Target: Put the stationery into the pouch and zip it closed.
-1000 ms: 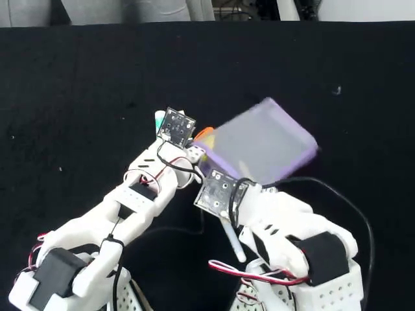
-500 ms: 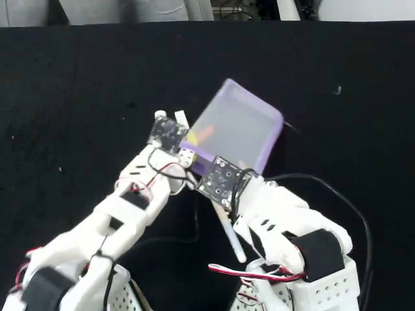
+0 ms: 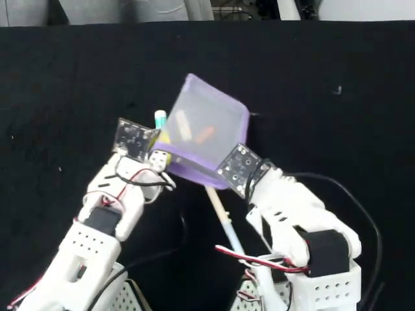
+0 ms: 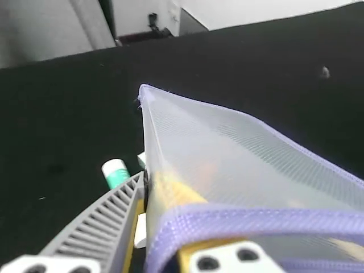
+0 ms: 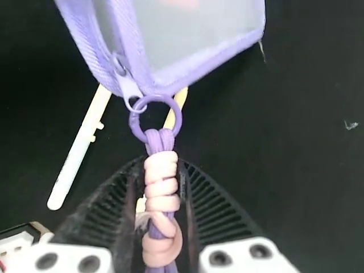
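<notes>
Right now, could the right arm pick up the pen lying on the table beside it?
Probably not yet. The right gripper is shut on the zipper cord of the pouch, so it would have to let go first. The pen lies close by, its far end hidden behind the pouch.

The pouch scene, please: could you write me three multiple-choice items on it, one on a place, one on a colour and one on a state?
1. Where is the white pen relative to the pouch?
A) inside it
B) outside it, on the table
C) standing on top of it

2. What colour is the pouch's trim?
A) red
B) purple
C) green

3. What is the right gripper doing?
A) standing open
B) shut on the pen
C) shut on the cord tied to the zip pull

Answers: 1 B, it lies on the table beyond the pouch's edge; 2 B, purple edging shows in every view; 3 C, the right wrist view shows the cord pinched between its fingers.
</notes>
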